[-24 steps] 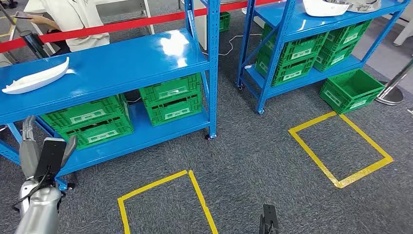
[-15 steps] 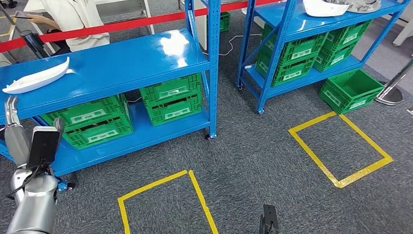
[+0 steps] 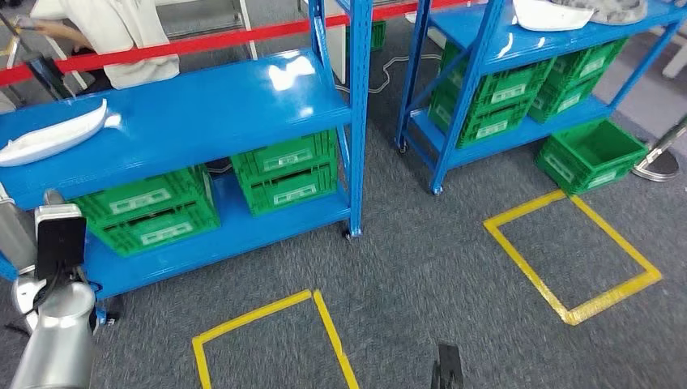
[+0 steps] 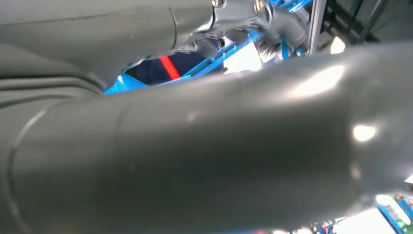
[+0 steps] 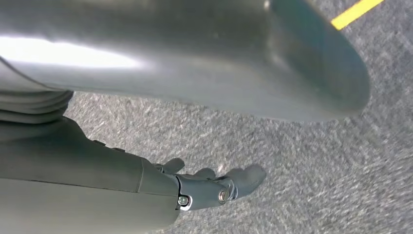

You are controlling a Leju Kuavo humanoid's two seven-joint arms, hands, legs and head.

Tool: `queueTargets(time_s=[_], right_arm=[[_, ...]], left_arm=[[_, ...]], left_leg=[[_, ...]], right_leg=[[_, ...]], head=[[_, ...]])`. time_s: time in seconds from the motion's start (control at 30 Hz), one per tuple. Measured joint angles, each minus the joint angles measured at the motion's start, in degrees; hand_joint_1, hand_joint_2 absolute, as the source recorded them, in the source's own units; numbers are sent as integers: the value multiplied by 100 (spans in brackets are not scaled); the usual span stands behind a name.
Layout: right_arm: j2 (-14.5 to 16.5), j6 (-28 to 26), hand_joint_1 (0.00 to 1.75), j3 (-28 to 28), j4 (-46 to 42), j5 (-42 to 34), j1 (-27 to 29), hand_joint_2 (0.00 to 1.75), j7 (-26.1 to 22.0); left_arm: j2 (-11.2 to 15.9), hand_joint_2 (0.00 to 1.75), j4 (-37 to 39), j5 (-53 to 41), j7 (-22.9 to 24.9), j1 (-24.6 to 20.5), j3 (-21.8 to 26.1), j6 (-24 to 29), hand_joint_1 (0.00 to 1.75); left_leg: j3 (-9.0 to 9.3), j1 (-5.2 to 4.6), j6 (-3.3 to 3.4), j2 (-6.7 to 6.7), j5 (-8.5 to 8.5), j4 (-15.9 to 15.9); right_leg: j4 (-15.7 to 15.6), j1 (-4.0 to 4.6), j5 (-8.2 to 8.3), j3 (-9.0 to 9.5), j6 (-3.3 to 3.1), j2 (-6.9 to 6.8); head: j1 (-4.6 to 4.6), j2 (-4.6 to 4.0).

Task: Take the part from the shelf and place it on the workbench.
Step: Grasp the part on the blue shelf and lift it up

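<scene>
A long white curved part point(image 3: 53, 138) lies on the top board of the left blue shelf point(image 3: 202, 113), near its left end. My left hand point(image 3: 32, 243) is raised in front of that shelf's lower left corner, below the part and apart from it, fingers stretched upward and holding nothing. In the left wrist view its thick grey thumb point(image 4: 219, 146) crosses the picture. My right hand point(image 5: 214, 187) hangs over the grey carpet with its fingers apart and nothing in them.
Green crates point(image 3: 283, 170) fill the left shelf's lower board. A second blue shelf point(image 3: 502, 49) at the right carries another white part point(image 3: 551, 12) and more crates. Yellow tape squares point(image 3: 567, 251) mark the carpet. A person point(image 3: 105, 32) sits behind a red barrier tape.
My left hand has moved left and slightly up, closer to the shelf's left end. The camera has shifted a little, so the whole scene sits slightly differently.
</scene>
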Motion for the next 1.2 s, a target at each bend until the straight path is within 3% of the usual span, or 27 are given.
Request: queueTargets(time_s=[0.07,0.1,0.17,0.2,0.27,0.3,0.33,0.37,0.47,0.5,0.6,0.63,0.67,0.73,0.77,0.8,0.87,0.93,1.0,1.07,1.13,1.2], right_arm=[[1,-1,0,-1,6,27,-7,0,-29],[0,-6,0,-2,7,49,-6,0,-44],[-2,-24,0,-2,7,102,-6,0,-58],[-3,-36,0,-2,7,122,-3,0,-56],[-4,-54,0,-2,7,145,10,0,-41],[-4,-60,0,-2,7,153,17,0,-30],[-4,-63,0,-2,8,158,24,0,-19],[-4,-64,0,-2,9,162,30,0,-6],[-4,-69,0,-2,42,179,40,0,29],[-7,-69,0,-3,51,184,30,0,34],[-32,-69,0,-4,40,185,-45,0,36],[-42,-69,0,-4,36,183,-67,0,36],[-52,-69,0,-4,33,181,-81,0,35],[-62,-68,0,-3,33,181,-97,0,37],[-65,-66,0,-3,33,182,-94,0,37],[-68,-64,0,-3,33,183,-87,0,37],[-71,-61,0,-4,33,184,-67,0,37],[-78,-59,0,-4,33,188,-58,0,33],[-92,-56,0,-4,34,196,-63,0,30],[-101,-54,0,-4,35,207,-75,0,30],[-97,-46,0,-4,37,219,-80,0,33],[-100,-38,0,-4,38,235,-79,0,37]], left_arm=[[11,0,-178,265,-11,30,-121,123,0],[20,0,-263,397,-17,35,-177,185,0],[51,0,-395,642,-22,69,-280,280,0],[67,0,-432,733,-22,112,-319,306,0],[103,0,-488,849,-18,225,-381,324,0],[122,0,-511,884,-18,270,-400,329,0],[146,0,-527,906,-18,299,-415,337,0],[176,0,-536,918,-18,323,-424,344,0],[263,0,-544,933,-13,446,-442,356,0],[281,0,-575,957,-10,480,-448,360,0],[302,0,-751,1090,-16,410,-499,367,0],[292,0,-799,1129,-20,374,-526,367,0],[279,0,-830,1164,-20,364,-556,367,0],[257,0,-854,1211,-19,400,-607,367,0],[249,0,-855,1223,-19,429,-625,367,0],[242,0,-859,1229,-18,456,-636,367,0],[232,0,-871,1222,-18,485,-645,367,0],[226,0,-891,1204,-20,490,-646,367,0],[220,0,-906,1206,-22,493,-654,367,0],[214,0,-912,1232,-20,508,-671,367,0],[212,0,-944,1258,-21,528,-683,367,0],[211,0,-974,1279,-24,530,-699,367,0]], left_leg=[[-33,-7,-62,9,79,200],[-156,-4,-93,14,197,480],[-672,4,-155,27,349,1237],[-981,6,-175,30,267,1568],[-1520,6,-170,32,-170,1860],[-1707,0,-149,31,-367,1805],[-1840,-11,-116,31,-417,1626],[-1924,-33,-65,31,-183,1323],[-2006,-126,107,26,1414,267],[-1988,-144,121,21,1683,133],[-1826,-107,118,-9,1664,181],[-1773,-89,148,-14,1655,180],[-1730,-76,184,-15,1649,170],[-1679,-109,260,-12,1577,179],[-1661,-131,285,-18,1541,185],[-1643,-157,307,-30,1507,196],[-1603,-212,336,-61,1450,221],[-1561,-254,351,-76,1406,240],[-1545,-280,340,-89,1379,258],[-1555,-273,298,-101,1378,259],[-1574,-281,244,-97,1366,269],[-1713,-259,146,-73,1201,559]], right_leg=[[-28,-6,-175,146,-155,26],[-47,-17,-246,240,-194,31],[-131,-38,-382,480,-243,42],[-184,-45,-451,621,-256,45],[-311,-49,-604,945,-266,71],[-379,-47,-684,1125,-264,89],[-449,-43,-766,1315,-256,106],[-523,-37,-852,1510,-248,118],[-693,-16,-1117,1993,-193,179],[-741,2,-1220,2125,-178,206],[-856,68,-1484,2482,-134,213],[-716,76,-1583,2454,-108,173],[-409,74,-1724,2298,-83,129],[500,95,-2030,1662,-61,60],[858,113,-2071,1342,-69,53],[1015,137,-1976,1102,-92,50],[774,182,-1533,914,-175,50],[204,234,-1012,960,-301,54],[-191,271,-715,1001,-392,53],[-290,285,-659,991,-413,49],[-358,245,-612,1042,-417,46],[-439,175,-569,1123,-421,36]], head=[[16,0],[12,0],[-8,0],[-16,0],[-18,0],[-17,0],[-18,1],[-19,1],[-31,0],[-32,0],[-45,-1],[-42,0],[-28,0],[-5,0],[1,0],[5,1],[14,0],[12,0],[-7,0],[-20,-1],[-12,0],[-26,1]])
